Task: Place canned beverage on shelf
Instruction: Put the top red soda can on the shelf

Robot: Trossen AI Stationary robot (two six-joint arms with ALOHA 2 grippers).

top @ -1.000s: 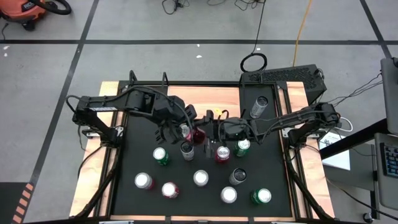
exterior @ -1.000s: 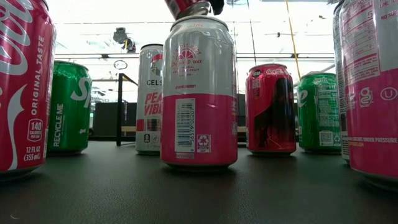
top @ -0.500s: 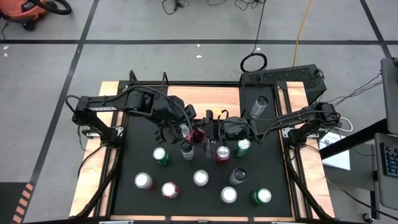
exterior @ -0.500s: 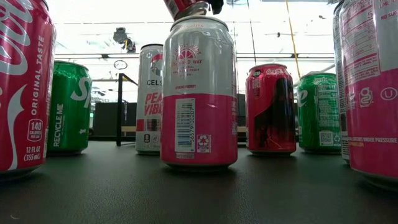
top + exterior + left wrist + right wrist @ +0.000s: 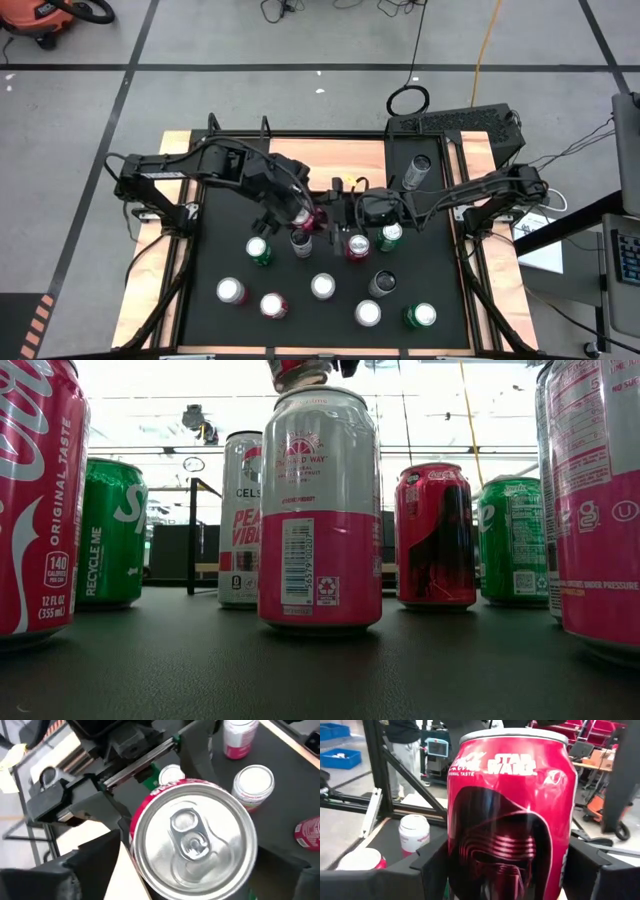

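R pincer (image 5: 330, 221) pinching red can (image 5: 510, 815) mid-table; L pincer (image 5: 293, 212) spread beside it. Risk: arms collide, can slips.

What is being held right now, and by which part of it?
The right gripper holds the red Star Wars can, fingers against opposite sides of its lower body. The left gripper, above its top, is open.

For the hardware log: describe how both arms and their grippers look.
Both arms are dark, jointed, near black, with thin black cables looping along them. The left gripper and right gripper have blocky dark fingers; the left wrist view shows a metal rail with a green spot.
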